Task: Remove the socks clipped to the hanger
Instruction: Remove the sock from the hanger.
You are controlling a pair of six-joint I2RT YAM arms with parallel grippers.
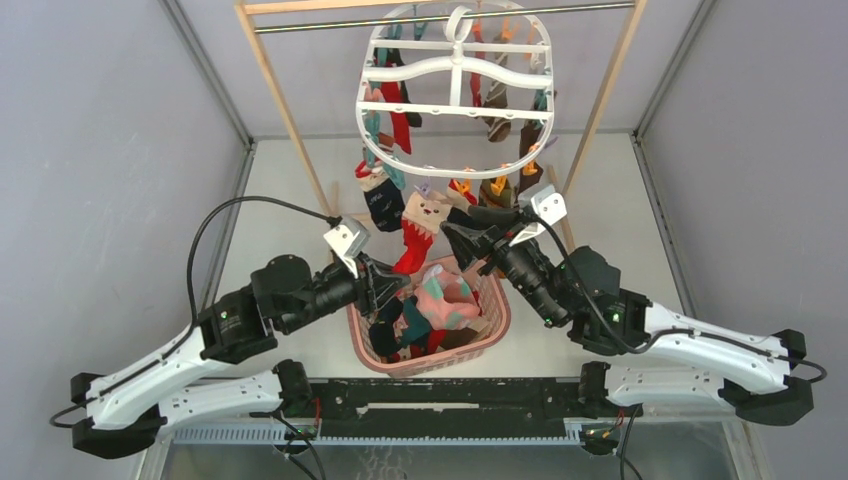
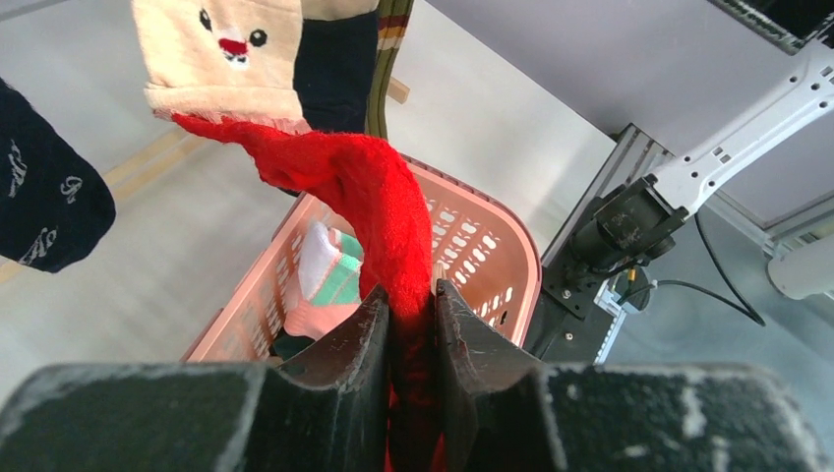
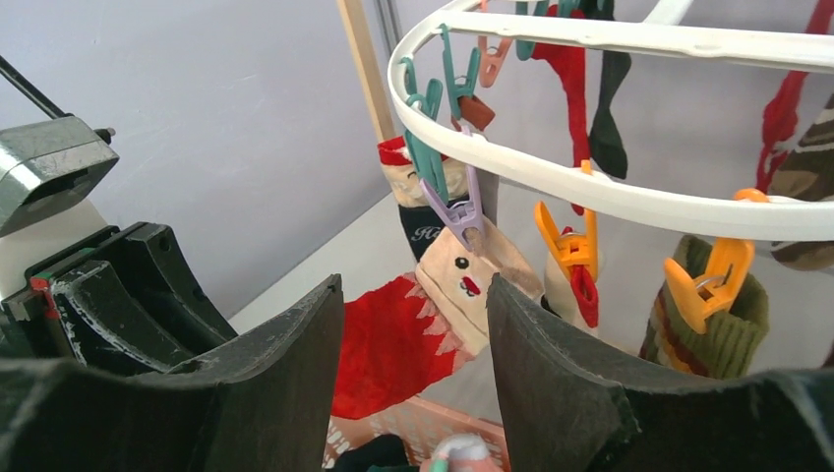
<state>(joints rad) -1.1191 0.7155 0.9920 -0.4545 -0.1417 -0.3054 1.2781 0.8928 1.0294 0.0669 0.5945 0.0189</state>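
The white oval hanger (image 1: 455, 72) hangs from the rail with several socks clipped under it. A red and cream sock with a face (image 1: 420, 232) hangs from a purple clip (image 3: 464, 210) on the near rim (image 3: 629, 197). My left gripper (image 2: 413, 307) is shut on that sock's red foot (image 2: 379, 202), just above the pink basket. My right gripper (image 3: 413, 295) is open and empty, a little below the purple clip, with the sock (image 3: 447, 295) beyond its fingers. A navy sock (image 2: 44, 202) hangs to the left.
The pink lattice basket (image 1: 495, 318) stands between the arms with several socks inside. The wooden-framed rail (image 1: 290, 110) stands behind it. Orange clips (image 3: 710, 280) hold a white sock and a green striped sock on the rim to the right. Grey walls close both sides.
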